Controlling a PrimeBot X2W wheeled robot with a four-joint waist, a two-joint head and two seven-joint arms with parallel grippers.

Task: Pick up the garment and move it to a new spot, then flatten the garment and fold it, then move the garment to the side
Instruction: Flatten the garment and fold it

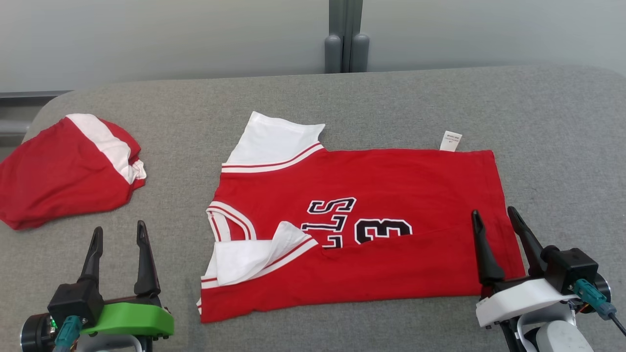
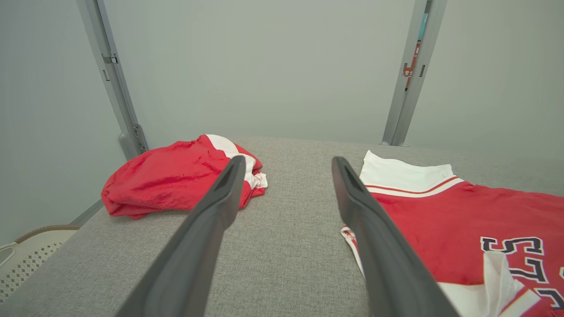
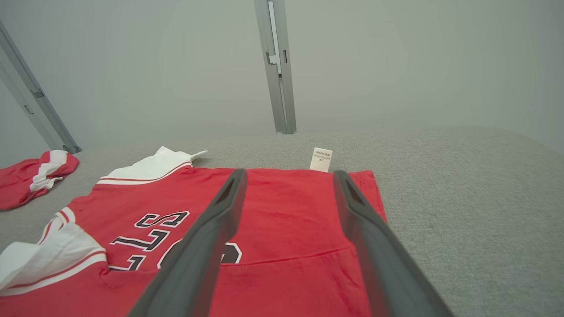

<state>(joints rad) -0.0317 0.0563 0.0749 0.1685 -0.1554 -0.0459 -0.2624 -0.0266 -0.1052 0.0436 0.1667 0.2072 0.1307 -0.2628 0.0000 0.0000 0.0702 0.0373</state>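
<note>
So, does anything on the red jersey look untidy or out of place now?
Yes. The jersey has its near edge folded over unevenly, hiding part of the number. Its near white sleeve lies crumpled on top, and a white care label sticks out past the far edge. Nothing looks torn.

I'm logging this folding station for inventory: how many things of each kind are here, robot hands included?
Garments: 2, the flat red jersey and the bunched red-and-white garment.
Hands: 2, the left hand and the right hand, both open.
Baskets: 1, the pale perforated basket.
Total: 5.
</note>
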